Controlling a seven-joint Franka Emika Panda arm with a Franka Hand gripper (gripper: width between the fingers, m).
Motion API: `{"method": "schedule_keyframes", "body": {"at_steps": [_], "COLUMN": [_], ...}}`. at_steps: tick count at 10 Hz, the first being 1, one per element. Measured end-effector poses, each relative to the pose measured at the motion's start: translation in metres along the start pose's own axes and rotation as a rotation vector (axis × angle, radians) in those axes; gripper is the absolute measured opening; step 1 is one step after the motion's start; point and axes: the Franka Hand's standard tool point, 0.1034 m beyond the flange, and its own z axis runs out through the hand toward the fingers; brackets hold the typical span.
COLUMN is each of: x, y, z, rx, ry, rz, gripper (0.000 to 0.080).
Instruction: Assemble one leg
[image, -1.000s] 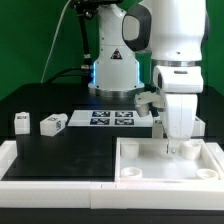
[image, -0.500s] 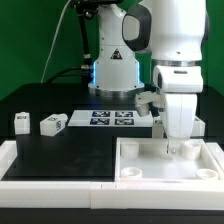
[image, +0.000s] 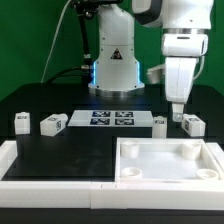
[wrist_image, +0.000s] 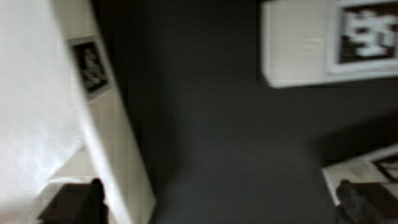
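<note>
White-bodied claw (image: 178, 100) hangs in the air under the arm, over the black tabletop (image: 80, 150), touching nothing. The exterior view alone doesn't settle the finger gap. In the wrist view the claw (wrist_image: 224, 197) shows two dark fingertips (wrist_image: 71, 202) far apart at opposite sides with bare black surface between them, so it is spread wide and empty. Four small white legs with black-and-white tags sit on the tabletop in a rough row. Leg 1 (image: 21, 122) and leg 2 (image: 52, 123) are toward the exterior view's left, near each other but apart. Leg 3 (image: 160, 123) and leg 4 (image: 192, 124) are toward the exterior view's right, just behind the big square white tray part (image: 165, 180). The claw is above the gap between leg 3 and leg 4, close to leg 4. Marker board (image: 110, 118) lies flat between leg 2 and leg 3. The tray part sits at the front on the exterior view's right, open side up, with round holes at its corners. White L-shaped rail (image: 60, 182) runs along the front and up the exterior view's left side. The wrist view also shows a tagged white block (wrist_image: 347, 40) and a long white edge (wrist_image: 45, 120) with a tag on it. It is too blurred to tell which parts these are.
</note>
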Motion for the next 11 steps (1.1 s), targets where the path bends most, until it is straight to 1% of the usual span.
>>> {"method": "schedule_keyframes", "body": {"at_steps": [1, 4, 5, 6, 7, 8, 9, 10, 11], "x": [-0.001, 0.001, -0.004, -0.003, 0.003, 0.014, 0.022, 0.027, 0.025], "y": [0.0, -0.003, -0.021, -0.031, -0.037, -0.046, -0.051, -0.055, -0.055], "z": [0.001, 0.003, 0.011, 0.011, 0.01, 0.009, 0.008, 0.008, 0.008], "rx": [0.002, 0.01, 0.033, 0.051, 0.062, 0.082, 0.091, 0.094, 0.103], "ry": [-0.001, 0.013, 0.028, 0.021, 0.021, 0.011, 0.01, 0.008, -0.014], "rz": [0.001, 0.293, 0.575, 0.732, 0.866, 1.073, 1.144, 1.14, 1.128], "gripper": [0.0648, 0.0648, 0.0648, 0.0648, 0.0648, 0.0648, 0.0648, 0.0648, 0.0648]}}
